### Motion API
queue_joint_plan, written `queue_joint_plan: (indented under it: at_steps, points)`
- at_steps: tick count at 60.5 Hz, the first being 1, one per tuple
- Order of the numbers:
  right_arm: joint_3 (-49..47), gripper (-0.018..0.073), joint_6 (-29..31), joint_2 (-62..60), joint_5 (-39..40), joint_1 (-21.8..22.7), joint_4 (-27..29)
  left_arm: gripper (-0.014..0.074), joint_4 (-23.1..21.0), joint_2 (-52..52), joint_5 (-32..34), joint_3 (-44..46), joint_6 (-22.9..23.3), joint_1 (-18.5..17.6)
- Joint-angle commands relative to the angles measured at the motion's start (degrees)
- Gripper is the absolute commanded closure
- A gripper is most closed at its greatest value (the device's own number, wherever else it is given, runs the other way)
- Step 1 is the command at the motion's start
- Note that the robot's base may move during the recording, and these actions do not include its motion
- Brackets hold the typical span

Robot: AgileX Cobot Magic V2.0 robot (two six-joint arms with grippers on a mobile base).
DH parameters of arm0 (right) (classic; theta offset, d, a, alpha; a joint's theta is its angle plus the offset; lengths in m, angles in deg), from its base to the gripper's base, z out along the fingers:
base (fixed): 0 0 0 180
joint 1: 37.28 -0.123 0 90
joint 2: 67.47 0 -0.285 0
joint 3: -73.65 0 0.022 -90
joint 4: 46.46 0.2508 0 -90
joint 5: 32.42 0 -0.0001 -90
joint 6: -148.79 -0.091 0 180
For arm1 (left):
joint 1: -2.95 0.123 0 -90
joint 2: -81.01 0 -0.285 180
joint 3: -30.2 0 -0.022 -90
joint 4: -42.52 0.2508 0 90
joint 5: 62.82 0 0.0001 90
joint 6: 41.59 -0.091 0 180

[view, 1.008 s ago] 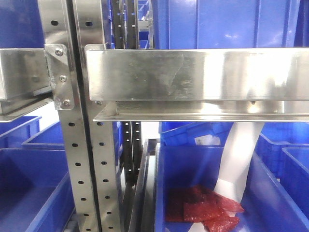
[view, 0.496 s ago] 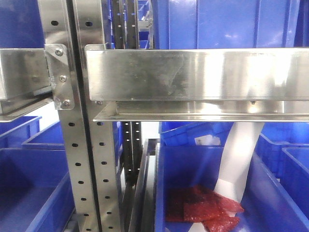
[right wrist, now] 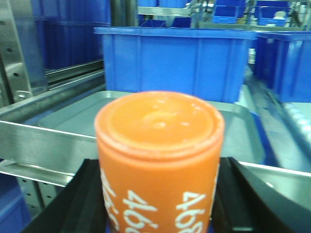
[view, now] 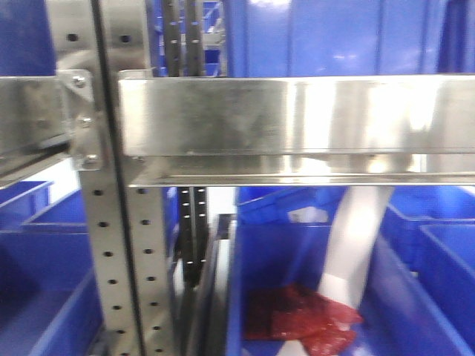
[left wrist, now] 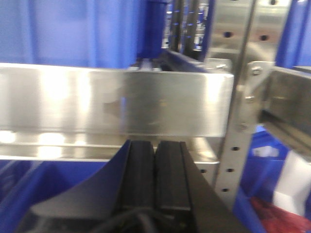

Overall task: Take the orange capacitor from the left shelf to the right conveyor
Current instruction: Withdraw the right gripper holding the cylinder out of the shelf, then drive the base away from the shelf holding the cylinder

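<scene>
Steel shelf rails and blue bins fill every view. Clenched on the orange capacitor, the right hand presses black fingers against both sides; the capacitor stands upright, flat top showing, "4680" down its side. Just beyond it runs a steel rail, then a shallow grey tray. The left hand is clenched empty, pads together, close before the shelf's broad rail. Red bags lie in a lower bin.
</scene>
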Motion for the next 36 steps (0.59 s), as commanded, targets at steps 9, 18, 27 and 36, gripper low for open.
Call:
queue_joint_plan:
  at_steps: [9, 18, 27, 36]
  points:
    - [-1.9, 0.0504, 0.4, 0.6, 5.2, 0.0, -0.5, 0.0723, -0.1, -0.6, 4.8, 0.3, 0.0, -2.0]
    - [-1.9, 0.0504, 0.4, 0.6, 5.2, 0.0, -0.5, 0.0723, -0.1, -0.6, 4.8, 0.3, 0.0, -2.0]
    - [-1.9, 0.0504, 0.4, 0.6, 5.2, 0.0, -0.5, 0.0723, -0.1, -0.6, 4.8, 0.3, 0.0, -2.0]
    - [-1.9, 0.0504, 0.4, 0.6, 5.2, 0.0, -0.5, 0.0723, -0.1, -0.6, 4.8, 0.3, 0.0, -2.0]
